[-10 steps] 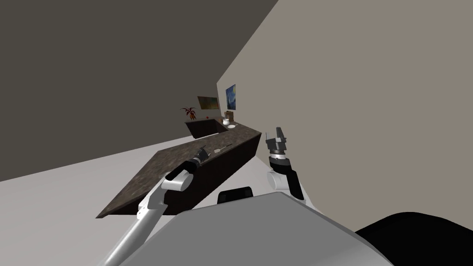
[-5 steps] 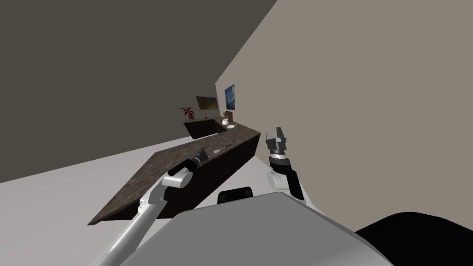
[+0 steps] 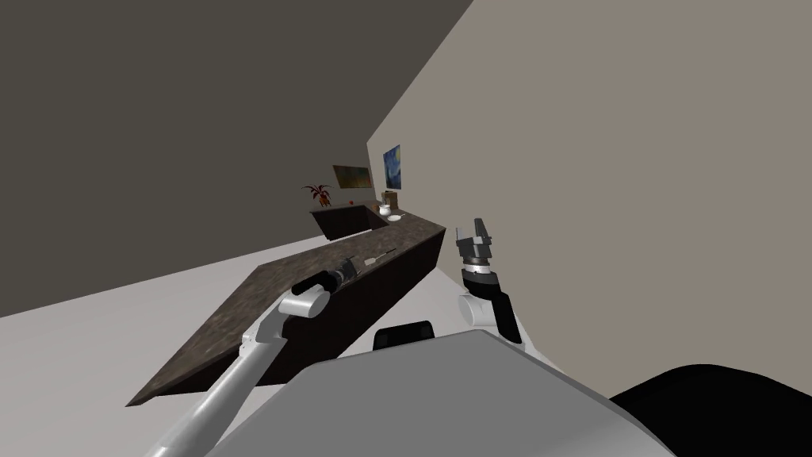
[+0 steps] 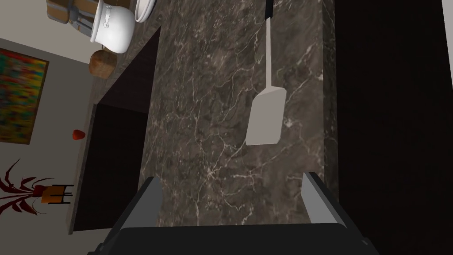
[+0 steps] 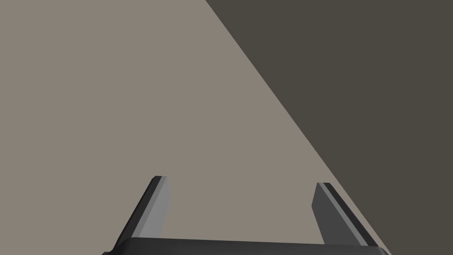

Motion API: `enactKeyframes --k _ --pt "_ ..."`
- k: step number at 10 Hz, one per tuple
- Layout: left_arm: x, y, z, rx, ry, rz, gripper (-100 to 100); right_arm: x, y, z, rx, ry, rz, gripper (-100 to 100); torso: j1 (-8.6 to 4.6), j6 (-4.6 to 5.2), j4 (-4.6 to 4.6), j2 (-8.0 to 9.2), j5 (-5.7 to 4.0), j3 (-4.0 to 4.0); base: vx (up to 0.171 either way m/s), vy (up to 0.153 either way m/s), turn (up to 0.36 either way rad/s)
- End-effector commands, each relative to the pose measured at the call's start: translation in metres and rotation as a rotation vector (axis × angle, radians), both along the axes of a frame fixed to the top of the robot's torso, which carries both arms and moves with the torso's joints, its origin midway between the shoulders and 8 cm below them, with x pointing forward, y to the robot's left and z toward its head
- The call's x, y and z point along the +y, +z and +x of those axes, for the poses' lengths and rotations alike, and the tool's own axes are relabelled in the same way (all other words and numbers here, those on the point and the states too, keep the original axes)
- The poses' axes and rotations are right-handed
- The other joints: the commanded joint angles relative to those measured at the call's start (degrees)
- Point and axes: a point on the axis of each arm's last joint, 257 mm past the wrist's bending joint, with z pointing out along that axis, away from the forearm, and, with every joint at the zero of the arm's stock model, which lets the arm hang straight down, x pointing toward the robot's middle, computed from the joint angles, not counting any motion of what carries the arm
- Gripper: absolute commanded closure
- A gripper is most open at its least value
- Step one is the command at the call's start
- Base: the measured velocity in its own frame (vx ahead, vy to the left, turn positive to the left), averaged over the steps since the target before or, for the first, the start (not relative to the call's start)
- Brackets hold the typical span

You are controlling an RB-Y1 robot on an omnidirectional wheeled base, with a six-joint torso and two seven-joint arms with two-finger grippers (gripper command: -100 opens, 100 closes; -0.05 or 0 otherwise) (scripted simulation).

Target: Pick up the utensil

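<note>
The left gripper [image 4: 231, 178] hovers with its fingers spread over the dark brown marbled countertop [image 4: 199, 88]. The light grey flat-bladed spatula [image 4: 264, 117] lies untouched just beyond them, by the counter's near edge. Closing in, gripping and lifting remain. The right gripper [image 3: 476, 232], also spread, is raised on the right. A white pot [image 4: 113, 28] stands at the far end.

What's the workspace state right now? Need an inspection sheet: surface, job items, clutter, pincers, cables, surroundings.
Surface: dark marbled counter.
Job's things: light grey spatula lying flat near the counter's edge, blade toward the left pincer, dark handle tip away.
Clutter: white pot, white dish, brown round item toward the counter's far end.
Pincers: left pincer open over the counter, short of the spatula blade, not touching; right pincer open, raised at my right side.
Cables: nothing seen.
Surroundings: painting, red plant beyond the counter.
</note>
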Motion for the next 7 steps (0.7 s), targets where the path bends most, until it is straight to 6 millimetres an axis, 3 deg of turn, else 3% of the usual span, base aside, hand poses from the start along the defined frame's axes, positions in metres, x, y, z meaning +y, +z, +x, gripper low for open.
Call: enactKeyframes --k 1,7 --pt "0.002 -0.009 -0.004 0.05 0.01 -0.007 -100 0.0 0.0 0.0 0.0 0.0 0.0 0 0.0 0.0 0.0 0.0 0.0 0.0 0.027 0.007 -0.043" --pt "0.018 -0.037 -0.014 0.235 0.066 -0.058 -100 0.0 0.0 0.0 0.0 0.0 0.0 0 -0.03 0.0 -0.01 -0.06 -0.01 -0.03 0.034 0.0 -0.077"
